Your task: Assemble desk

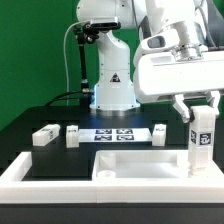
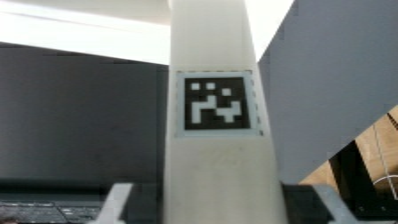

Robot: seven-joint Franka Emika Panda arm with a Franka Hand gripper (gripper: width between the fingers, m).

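Observation:
My gripper (image 1: 200, 112) is shut on a white leg block (image 1: 202, 140) and holds it upright at the exterior view's right. The block's lower end stands at the right corner of the desk's flat white slab (image 1: 135, 165); whether it touches the slab I cannot tell. In the wrist view the leg block (image 2: 221, 60) fills the middle, tag facing the camera, with my gripper (image 2: 221, 210) closed round it and grey fingers (image 2: 132, 204) on either side. Three more leg blocks lie on the black table: two on the left (image 1: 45, 136) (image 1: 73, 136), one right of centre (image 1: 160, 133).
The marker board (image 1: 113, 134) lies flat behind the slab, in front of the robot's base (image 1: 112, 90). A long white raised border rim (image 1: 60, 190) runs along the table's front and left side. A green wall stands behind.

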